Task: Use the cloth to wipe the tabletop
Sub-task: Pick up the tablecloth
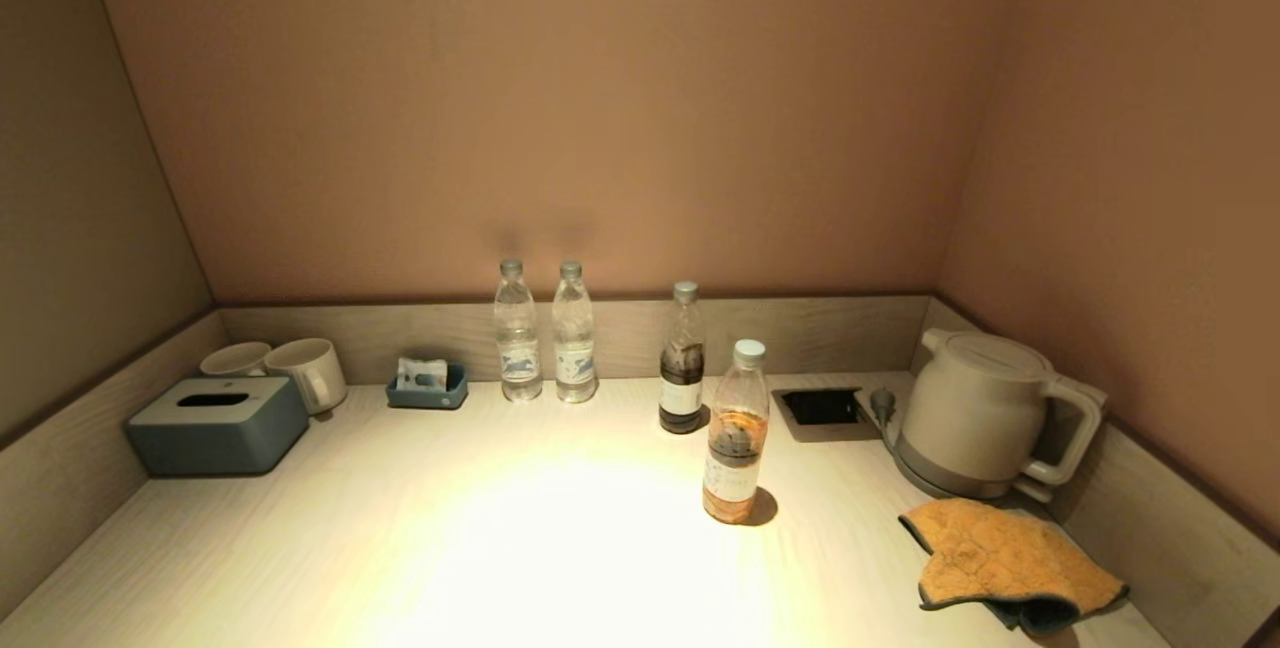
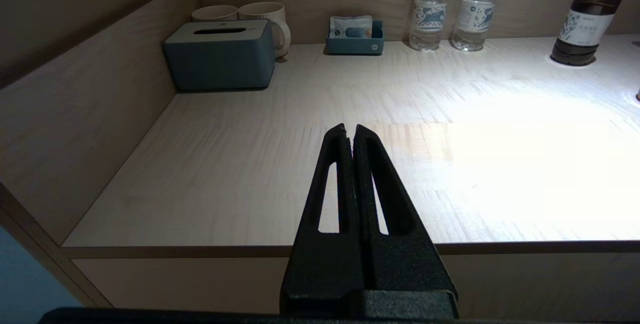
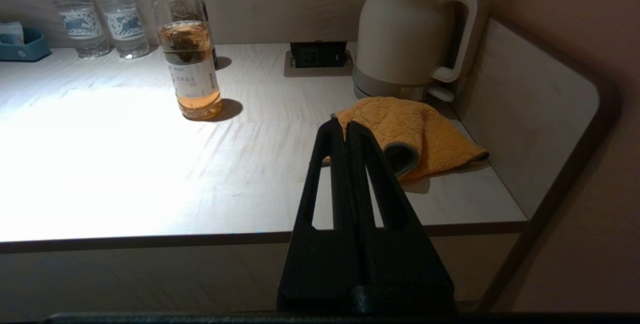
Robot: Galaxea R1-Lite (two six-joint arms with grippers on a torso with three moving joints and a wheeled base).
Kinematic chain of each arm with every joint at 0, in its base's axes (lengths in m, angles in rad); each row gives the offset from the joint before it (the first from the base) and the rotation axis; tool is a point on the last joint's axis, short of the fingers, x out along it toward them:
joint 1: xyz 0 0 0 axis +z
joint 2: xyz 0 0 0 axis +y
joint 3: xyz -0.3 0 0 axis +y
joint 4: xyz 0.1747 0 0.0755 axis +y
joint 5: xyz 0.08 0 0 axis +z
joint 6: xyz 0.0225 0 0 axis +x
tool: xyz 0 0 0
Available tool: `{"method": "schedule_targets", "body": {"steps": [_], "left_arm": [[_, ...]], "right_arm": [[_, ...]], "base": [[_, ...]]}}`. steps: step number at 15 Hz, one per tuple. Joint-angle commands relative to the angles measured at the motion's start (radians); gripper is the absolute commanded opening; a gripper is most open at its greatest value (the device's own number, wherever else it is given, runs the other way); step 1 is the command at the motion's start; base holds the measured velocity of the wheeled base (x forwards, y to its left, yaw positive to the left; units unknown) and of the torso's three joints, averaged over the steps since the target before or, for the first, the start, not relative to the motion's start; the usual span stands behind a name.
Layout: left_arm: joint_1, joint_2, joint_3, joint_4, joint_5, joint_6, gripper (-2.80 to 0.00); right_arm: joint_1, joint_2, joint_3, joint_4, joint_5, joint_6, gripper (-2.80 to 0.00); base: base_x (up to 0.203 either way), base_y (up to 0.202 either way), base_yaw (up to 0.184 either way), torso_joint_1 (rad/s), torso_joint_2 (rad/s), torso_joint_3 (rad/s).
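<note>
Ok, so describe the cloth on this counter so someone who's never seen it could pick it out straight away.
Start at the cream electric kettle in the far right corner of the tabletop. Just in front of it, toward the near edge and against the right wall panel, lies the cloth, crumpled and partly folded over. It is the only soft, orange thing there, with a dark trim; everything nearby is hard: bottles, kettle, socket.

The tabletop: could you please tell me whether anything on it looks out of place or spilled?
No spill shows. Only the crumpled orange cloth by the cream electric kettle looks untidy, and the tea bottle stands forward, apart from the others.
</note>
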Motion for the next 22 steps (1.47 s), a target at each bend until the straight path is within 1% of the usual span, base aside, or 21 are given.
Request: {"method": "schedule_targets", "body": {"steps": [1, 4, 5, 9, 11, 13, 16, 19, 20, 22], "left_arm": [[0.0, 0.001, 0.0, 0.0, 0.0, 0.0, -2.8], [0.0, 0.001, 0.0, 0.0, 0.0, 0.0, -2.8], [0.0, 0.001, 0.0, 0.0, 0.0, 0.0, -2.8], [0.0, 0.001, 0.0, 0.0, 0.0, 0.0, -2.8], [0.0, 0.001, 0.0, 0.0, 0.0, 0.0, -2.8], [0.0, 0.001, 0.0, 0.0, 0.0, 0.0, -2.8], [0.0, 0.001, 0.0, 0.0, 0.0, 0.0, -2.8], [0.0, 0.001, 0.0, 0.0, 0.0, 0.0, -2.8], [0.0, 0.001, 0.0, 0.0, 0.0, 0.0, -2.8], [0.0, 0.001, 0.0, 0.0, 0.0, 0.0, -2.8]], "right_arm": [[0.0, 0.001, 0.0, -0.001, 0.0, 0.0, -2.8], [0.0, 0.002, -0.011, 0.007, 0.001, -0.007, -2.8], [0.0, 0.003, -0.041, 0.017, 0.004, -0.009, -2.8], [0.0, 0.005, -0.046, 0.024, 0.005, -0.006, -2.8], [0.004, 0.091, -0.124, 0.049, 0.009, 0.026, -2.8], [0.008, 0.303, -0.212, 0.047, 0.013, 0.067, -2.8], [0.009, 0.715, -0.36, 0.009, 0.011, 0.12, -2.8], [0.004, 1.098, -0.557, -0.023, -0.003, 0.152, -2.8], [0.0, 1.175, -0.617, -0.027, -0.019, 0.158, -2.8], [-0.008, 1.418, -0.737, -0.025, -0.105, 0.165, -2.8]], "base": [[0.0, 0.0, 0.0, 0.0, 0.0, 0.0], [0.0, 0.0, 0.0, 0.0, 0.0, 0.0], [0.0, 0.0, 0.0, 0.0, 0.0, 0.0], [0.0, 0.0, 0.0, 0.0, 0.0, 0.0], [0.0, 0.0, 0.0, 0.0, 0.0, 0.0], [0.0, 0.0, 0.0, 0.0, 0.0, 0.0], [0.0, 0.0, 0.0, 0.0, 0.0, 0.0], [0.0, 0.0, 0.0, 0.0, 0.0, 0.0], [0.0, 0.0, 0.0, 0.0, 0.0, 0.0], [0.0, 0.0, 0.0, 0.0, 0.0, 0.0]]}}
